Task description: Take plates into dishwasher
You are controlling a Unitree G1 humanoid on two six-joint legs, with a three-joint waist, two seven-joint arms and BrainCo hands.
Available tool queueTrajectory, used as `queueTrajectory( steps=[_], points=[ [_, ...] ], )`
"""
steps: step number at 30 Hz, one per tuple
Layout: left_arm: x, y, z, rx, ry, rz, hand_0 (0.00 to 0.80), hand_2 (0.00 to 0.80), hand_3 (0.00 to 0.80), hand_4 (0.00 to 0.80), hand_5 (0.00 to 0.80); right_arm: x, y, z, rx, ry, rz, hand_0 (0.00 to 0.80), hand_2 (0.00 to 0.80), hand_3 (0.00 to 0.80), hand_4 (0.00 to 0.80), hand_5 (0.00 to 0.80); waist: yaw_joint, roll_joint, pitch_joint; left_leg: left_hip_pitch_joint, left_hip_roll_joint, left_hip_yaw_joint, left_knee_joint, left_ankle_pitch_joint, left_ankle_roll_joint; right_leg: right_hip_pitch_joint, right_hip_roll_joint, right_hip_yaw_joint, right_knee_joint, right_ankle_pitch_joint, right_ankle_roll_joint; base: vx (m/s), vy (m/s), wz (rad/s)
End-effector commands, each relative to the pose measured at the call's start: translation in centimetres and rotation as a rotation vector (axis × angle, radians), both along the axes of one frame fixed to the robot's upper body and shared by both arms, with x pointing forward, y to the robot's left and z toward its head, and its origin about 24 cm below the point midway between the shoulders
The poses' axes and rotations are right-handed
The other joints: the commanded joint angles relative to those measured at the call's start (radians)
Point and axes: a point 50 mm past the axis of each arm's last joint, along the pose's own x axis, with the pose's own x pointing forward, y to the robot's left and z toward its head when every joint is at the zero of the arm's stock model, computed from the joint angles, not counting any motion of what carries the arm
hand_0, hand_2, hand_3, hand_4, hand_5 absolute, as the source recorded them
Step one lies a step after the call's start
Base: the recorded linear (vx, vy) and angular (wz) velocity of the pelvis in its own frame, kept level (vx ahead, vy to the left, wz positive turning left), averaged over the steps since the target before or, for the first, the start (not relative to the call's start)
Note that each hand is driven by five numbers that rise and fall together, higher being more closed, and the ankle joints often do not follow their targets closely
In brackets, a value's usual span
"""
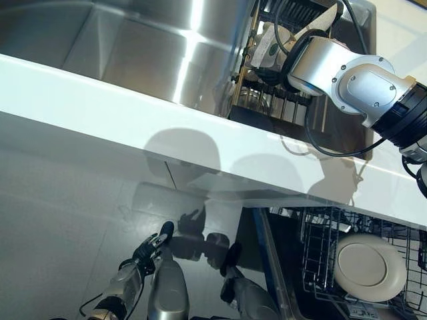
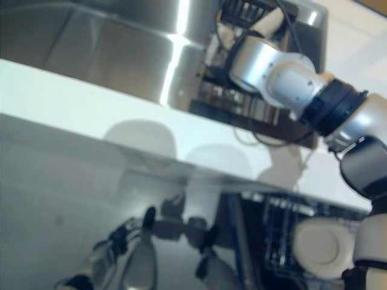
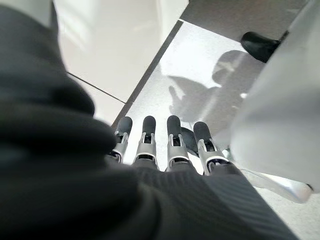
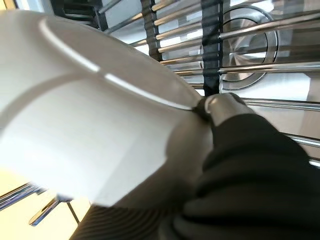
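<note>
White counter (image 1: 133, 117) carries steel sink (image 1: 133, 47); dishwasher rack (image 1: 320, 253) holds white plate (image 1: 370, 267)

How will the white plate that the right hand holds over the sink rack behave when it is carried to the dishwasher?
The plate looks rigid and glossy, so it may slip in the right hand, whose fingers pinch only its rim. It seems ceramic, likely to chip against the metal rack beside it.

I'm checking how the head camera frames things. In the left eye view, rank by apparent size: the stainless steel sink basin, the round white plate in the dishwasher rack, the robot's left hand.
1. Stainless steel sink basin
2. Round white plate in the dishwasher's wire rack
3. Left hand; it sits lower, near the floor, so distance may shrink it.
</note>
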Motion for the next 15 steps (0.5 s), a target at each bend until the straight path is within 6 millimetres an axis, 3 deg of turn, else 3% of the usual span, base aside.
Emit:
queueTrajectory(
  steps=[1,15],
  points=[
    [-0.5,0.3,-0.1,0.017,-0.006,0.016,0.000,0.000,0.000,0.000,0.000,-0.5,-0.9,3.0,0.006,-0.119,-0.023,0.800,0.800,0.800,0.800,0.800,0.006,-0.065,-0.029,0.001,-0.075,0.084,-0.036,-0.002,0.079,-0.012,-0.004,0.022,-0.002,0.038,0.044,0.000,0.000,0.00],
    [-2.9,0.5,-1.6,0.046,0.069,0.017,0.000,0.000,0.000,0.000,0.000,-0.4,-2.7,4.3,0.175,-0.130,0.011,0.800,0.800,0.800,0.800,0.800,-0.030,-0.070,-0.151,0.090,-0.066,0.109,-0.036,-0.034,0.078,0.060,0.000,0.053,-0.002,0.012,0.039,0.030,-0.030,-0.09]
  ],
)
